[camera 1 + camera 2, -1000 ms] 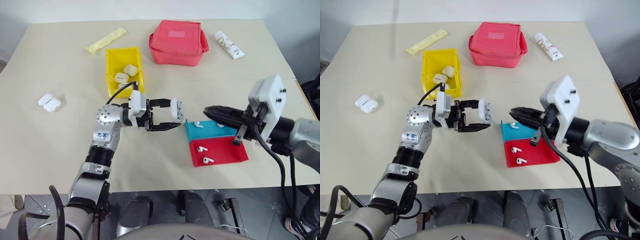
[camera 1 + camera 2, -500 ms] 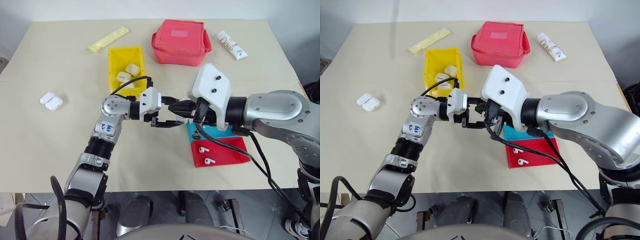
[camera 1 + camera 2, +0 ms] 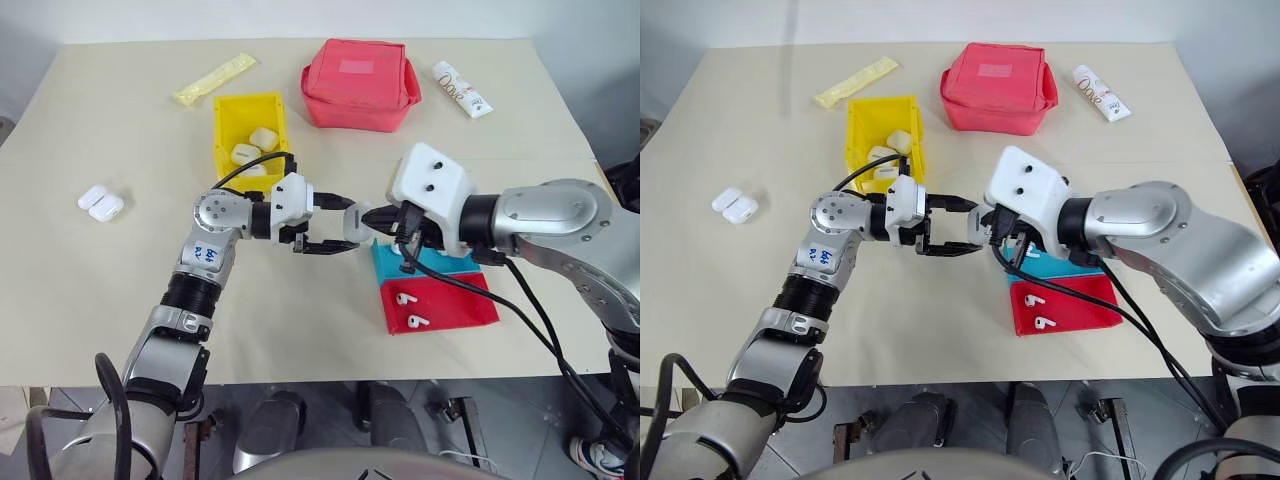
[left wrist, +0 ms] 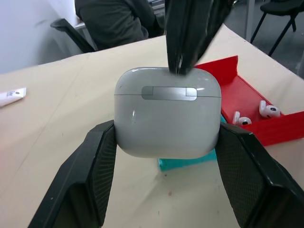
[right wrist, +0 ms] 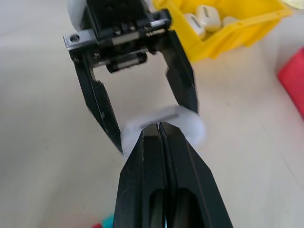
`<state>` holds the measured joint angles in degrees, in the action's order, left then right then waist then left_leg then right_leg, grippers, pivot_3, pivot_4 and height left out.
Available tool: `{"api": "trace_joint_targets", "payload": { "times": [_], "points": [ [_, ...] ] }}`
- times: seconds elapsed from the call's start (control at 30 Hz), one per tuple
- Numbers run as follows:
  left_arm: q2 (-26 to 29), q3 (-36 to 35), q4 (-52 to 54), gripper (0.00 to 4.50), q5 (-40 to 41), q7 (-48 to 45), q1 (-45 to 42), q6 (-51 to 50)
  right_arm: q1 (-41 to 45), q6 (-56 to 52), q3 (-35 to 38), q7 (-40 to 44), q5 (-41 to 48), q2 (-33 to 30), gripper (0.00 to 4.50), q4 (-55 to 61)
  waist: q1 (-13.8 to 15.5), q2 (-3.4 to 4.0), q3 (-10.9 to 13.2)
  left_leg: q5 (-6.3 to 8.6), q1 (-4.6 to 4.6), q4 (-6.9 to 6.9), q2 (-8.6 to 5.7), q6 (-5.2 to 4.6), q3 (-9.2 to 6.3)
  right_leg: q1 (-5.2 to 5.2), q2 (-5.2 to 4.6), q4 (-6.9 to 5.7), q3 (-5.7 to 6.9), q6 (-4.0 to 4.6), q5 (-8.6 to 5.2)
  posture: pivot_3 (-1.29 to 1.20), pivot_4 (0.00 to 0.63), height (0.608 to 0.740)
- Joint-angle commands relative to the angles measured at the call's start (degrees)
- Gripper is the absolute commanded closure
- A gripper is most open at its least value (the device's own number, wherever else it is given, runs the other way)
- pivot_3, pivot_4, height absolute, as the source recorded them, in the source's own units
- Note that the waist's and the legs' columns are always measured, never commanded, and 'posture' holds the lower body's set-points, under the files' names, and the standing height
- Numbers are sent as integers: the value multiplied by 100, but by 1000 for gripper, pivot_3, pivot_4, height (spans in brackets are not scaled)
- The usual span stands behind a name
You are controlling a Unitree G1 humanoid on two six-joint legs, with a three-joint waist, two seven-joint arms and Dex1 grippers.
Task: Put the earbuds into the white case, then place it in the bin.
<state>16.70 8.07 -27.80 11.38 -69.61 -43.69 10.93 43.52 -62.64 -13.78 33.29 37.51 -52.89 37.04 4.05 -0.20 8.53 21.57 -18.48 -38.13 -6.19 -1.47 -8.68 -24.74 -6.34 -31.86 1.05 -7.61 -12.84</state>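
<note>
Your left gripper point(image 4: 166, 156) pinches the white case point(image 4: 167, 113) above mid-table; the right gripper point(image 5: 159, 129), fingers pressed together, touches its lid (seemingly pressing it shut). Next, place it in the yellow bin; earbuds point(image 3: 409, 310) wait in the near-right red tray point(image 3: 480, 310).

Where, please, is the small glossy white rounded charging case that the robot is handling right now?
The white case is clamped in the left gripper above the table's middle, beside the blue tray, with the shut right gripper at its lid.

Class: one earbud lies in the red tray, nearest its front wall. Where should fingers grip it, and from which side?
Probably the earbud by its rounded head, from straight above: it lies flat, and the red tray walls block any sideways approach.
</note>
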Motion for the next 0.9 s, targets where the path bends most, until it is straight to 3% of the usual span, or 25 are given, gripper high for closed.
{"api": "trace_joint_targets", "payload": {
  "times": [0.03,0.1,0.23,0.33,0.4,0.57,0.73,0.9],
  "points": [
    [14,-270,91,1736,314,-3,-71,144,-249,-30,476,75,-60,-174,4462,131,0,0,0,0,-1,0,0,0,0,-1,0,0,0,0,0,0,150,740],
    [16,-329,97,1736,364,21,-64,131,-416,-20,814,54,37,-123,4462,145,1,0,0,0,-2,1,0,0,0,-1,-1,1,0,0,0,0,150,740],
    [196,-658,245,1736,865,-288,150,-167,-2117,738,2794,901,703,23,4462,223,58,-13,-5,1,2,3,4,1,-7,9,2,9,6,0,0,0,150,740],
    [422,-819,187,1736,1005,-390,244,-380,-3201,1593,3763,1721,1001,318,3909,163,42,-15,-2,0,3,2,-1,-6,-2,11,1,11,3,-1,1,0,150,740],
    [543,-965,43,1736,1024,-362,232,-404,-3625,1897,4186,2153,1290,515,3244,-56,25,-11,1,-2,8,-2,-2,-9,7,16,1,8,-5,-9,5,0,150,740],
    [735,-1334,-380,1736,968,35,58,-356,-4174,2293,4258,2809,1308,528,1600,-658,2,-9,2,-5,22,0,0,-8,8,26,1,3,-7,-4,10,0,150,740],
    [872,-1651,-908,1736,673,1105,-267,-231,-4239,2655,4033,2720,918,496,18,-882,8,-9,3,-6,14,2,-1,-7,6,16,0,4,-5,-3,9,0,150,740],
    [1141,-1652,-1843,1736,75,2212,-720,-36,-4263,2829,3886,2525,788,590,18,-832,14,-9,3,-7,16,4,-1,-2,7,17,1,3,-6,-3,10,0,150,740]
  ]
}}
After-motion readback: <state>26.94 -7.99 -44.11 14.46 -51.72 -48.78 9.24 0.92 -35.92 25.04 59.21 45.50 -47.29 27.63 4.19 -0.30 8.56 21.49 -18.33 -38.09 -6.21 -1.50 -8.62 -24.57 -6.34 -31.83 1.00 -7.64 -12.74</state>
